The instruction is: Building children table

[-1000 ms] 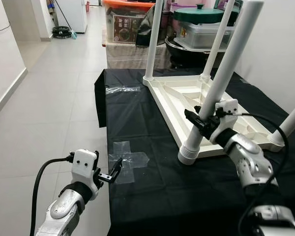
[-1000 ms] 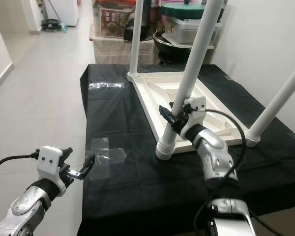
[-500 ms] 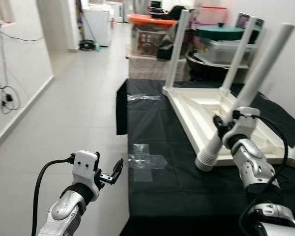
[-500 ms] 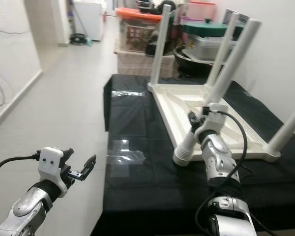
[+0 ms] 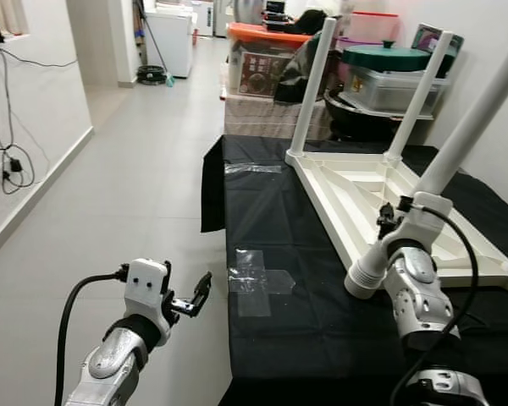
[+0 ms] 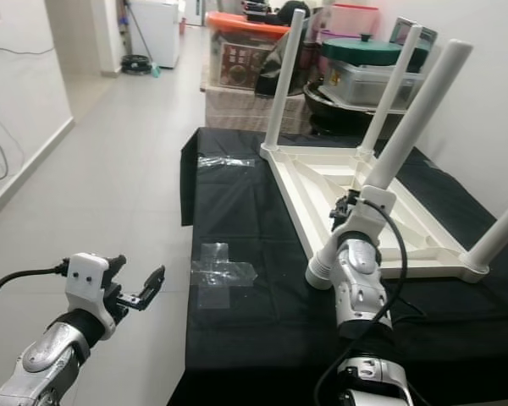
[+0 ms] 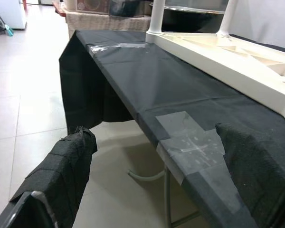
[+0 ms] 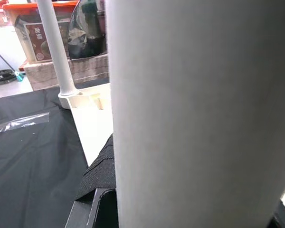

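On black-covered tabletop: white table lies inverted, legs up. Right gripper clamped on near leg, just above its base. Tape patch near tabletop edge. Left gripper held off tabletop over floor, fingers apart, holding nothing.

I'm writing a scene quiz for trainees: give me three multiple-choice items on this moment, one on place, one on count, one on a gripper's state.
1. Where does the white table lie?
A. upside down on the black cloth
B. upright on the floor
C. on a shelf

2. How many legs point up?
A. two
B. four
C. six

3. The left gripper is
A. shut on a leg
B. open, off the cloth's edge
C. shut on tape

Answers:
1 A, its underside faces up on the black cloth.
2 B, one at each corner.
3 B, its fingers are spread with nothing between.
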### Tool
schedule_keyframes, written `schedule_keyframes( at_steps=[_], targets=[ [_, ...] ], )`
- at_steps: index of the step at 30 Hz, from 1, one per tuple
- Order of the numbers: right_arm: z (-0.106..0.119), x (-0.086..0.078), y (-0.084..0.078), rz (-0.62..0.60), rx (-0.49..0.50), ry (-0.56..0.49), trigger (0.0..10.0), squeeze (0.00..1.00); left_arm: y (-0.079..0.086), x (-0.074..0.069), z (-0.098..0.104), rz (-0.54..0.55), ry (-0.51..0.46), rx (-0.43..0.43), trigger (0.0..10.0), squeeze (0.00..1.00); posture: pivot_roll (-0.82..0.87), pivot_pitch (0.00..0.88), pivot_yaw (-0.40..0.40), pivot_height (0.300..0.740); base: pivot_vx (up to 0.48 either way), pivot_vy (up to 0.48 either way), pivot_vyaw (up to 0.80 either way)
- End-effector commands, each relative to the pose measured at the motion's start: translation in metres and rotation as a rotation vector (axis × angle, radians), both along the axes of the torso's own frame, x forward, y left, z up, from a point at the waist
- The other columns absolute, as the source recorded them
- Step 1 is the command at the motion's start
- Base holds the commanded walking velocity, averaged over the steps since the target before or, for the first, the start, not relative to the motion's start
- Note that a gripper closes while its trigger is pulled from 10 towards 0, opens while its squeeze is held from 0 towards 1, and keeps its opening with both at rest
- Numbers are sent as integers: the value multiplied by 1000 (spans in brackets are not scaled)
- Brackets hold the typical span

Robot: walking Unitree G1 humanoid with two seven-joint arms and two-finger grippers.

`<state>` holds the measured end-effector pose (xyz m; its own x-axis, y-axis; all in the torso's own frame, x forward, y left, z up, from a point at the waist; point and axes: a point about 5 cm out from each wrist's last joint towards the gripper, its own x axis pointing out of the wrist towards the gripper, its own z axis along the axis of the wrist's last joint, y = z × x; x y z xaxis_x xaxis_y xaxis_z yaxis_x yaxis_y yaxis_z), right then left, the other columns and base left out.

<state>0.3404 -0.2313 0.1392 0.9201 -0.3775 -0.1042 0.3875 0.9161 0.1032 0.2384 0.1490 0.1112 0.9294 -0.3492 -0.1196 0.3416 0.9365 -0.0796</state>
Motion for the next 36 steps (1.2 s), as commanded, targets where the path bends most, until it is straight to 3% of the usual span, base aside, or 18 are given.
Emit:
schedule_keyframes(
  at_steps=[1, 6, 10, 19, 27, 36],
  targets=[
    [-63, -24, -5, -55, -32, 321, 10000, 0, -1, 0, -3, 3, 9, 2, 10000, 0, 86, 0, -77, 740, 0, 0, 0],
    [-66, -24, 1, -45, -43, 346, 10000, 0, -1, 0, -4, 4, 11, 2, 10000, 0, 85, 0, -78, 740, 0, 0, 0],
    [-62, -22, 2, -97, -109, 375, 10000, 0, -1, 1, -3, 10, 7, 2, 10000, 0, 86, 0, -84, 740, 0, 0, 0],
    [-53, -22, 9, -149, -168, 347, 10000, 0, -1, 1, -3, 18, 7, 4, 10000, 0, 86, 0, -85, 740, 0, 0, 0],
    [-56, -23, 15, -152, -162, 357, 10000, 0, -1, 2, -3, 21, 7, 8, 10000, 0, 88, 0, -83, 740, 0, 0, 0],
    [-54, -20, 19, -119, -85, 326, 10000, 0, 0, 3, -4, 17, 8, 14, 10000, 0, 85, 0, -77, 740, 0, 0, 0]
  ],
)
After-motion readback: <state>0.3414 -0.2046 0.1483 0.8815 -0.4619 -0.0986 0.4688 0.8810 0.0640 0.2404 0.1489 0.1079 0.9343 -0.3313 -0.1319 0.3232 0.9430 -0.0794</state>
